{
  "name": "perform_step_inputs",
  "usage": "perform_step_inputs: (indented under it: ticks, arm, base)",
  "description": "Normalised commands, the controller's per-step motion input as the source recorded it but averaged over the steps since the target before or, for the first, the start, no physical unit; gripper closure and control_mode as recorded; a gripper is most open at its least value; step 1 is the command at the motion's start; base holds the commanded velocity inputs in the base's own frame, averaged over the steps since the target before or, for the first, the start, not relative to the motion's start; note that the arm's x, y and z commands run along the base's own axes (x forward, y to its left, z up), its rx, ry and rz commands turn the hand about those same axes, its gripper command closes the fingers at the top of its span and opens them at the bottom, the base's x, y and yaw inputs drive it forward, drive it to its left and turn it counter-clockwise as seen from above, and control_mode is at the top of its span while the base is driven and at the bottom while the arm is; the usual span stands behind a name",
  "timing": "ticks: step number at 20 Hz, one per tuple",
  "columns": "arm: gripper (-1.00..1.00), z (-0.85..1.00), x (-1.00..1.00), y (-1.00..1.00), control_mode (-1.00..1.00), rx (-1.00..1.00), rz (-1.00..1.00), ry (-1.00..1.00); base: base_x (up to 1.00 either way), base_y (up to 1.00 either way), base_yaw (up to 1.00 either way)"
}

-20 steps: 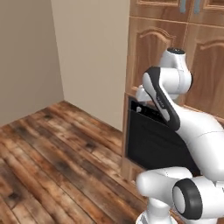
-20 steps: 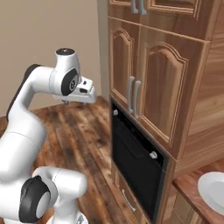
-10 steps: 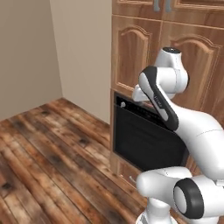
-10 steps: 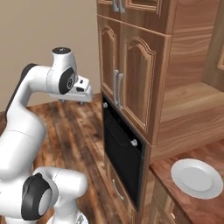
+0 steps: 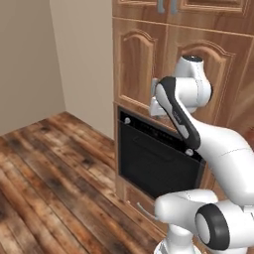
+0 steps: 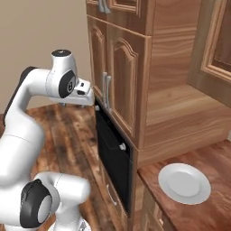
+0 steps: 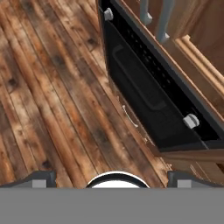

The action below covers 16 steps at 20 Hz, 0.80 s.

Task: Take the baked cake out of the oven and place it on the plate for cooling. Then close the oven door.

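**Oven shut, claw spread and empty in front of it**

Oven (image 5: 159,158) sits framed in the wooden cabinetry (image 6: 118,67), and its door (image 7: 144,92) stands upright and shut, so I judge that opening it has to come first. I cannot see the cake; behind that black panel is my best guess, and I take it as a guess only.

My claw (image 6: 85,97) hangs higher than the control strip, out in front of the oven and well clear of its knobs, touching nothing. In the hand view its dark fingertips (image 7: 38,179) stand wide apart with bare floor between them, so it is spread and holds nothing. I read that posture as readiness for the door's top edge.

The plate (image 6: 184,182) lies bare on the wooden tabletop (image 6: 216,158) beside the oven column, near the tabletop's front edge. That suits a short carry once the cake is out. I expect the hinge along the door's lower edge to make the panel swing down toward my base, so I need room there.
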Motion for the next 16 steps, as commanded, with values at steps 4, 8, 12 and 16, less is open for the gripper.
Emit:
perform_step_inputs:
  ticks: [4, 8, 12, 16]
  arm:
    - [-1.0, 0.0, 0.0, 0.0, 1.0, 0.0, 0.0, 0.0]
    - [-1.0, 0.0, 0.0, 0.0, 1.0, 0.0, 0.0, 0.0]
    - [-1.0, 0.0, 0.0, 0.0, 1.0, 0.0, 0.0, 0.0]
    - [-1.0, 0.0, 0.0, 0.0, 1.0, 0.0, 0.0, 0.0]
  base:
    - [0.0, -0.74, 0.0]
    - [-0.18, -0.54, 0.0]
    - [-0.26, -0.41, -0.03]
    - [-0.14, -0.4, -0.03]
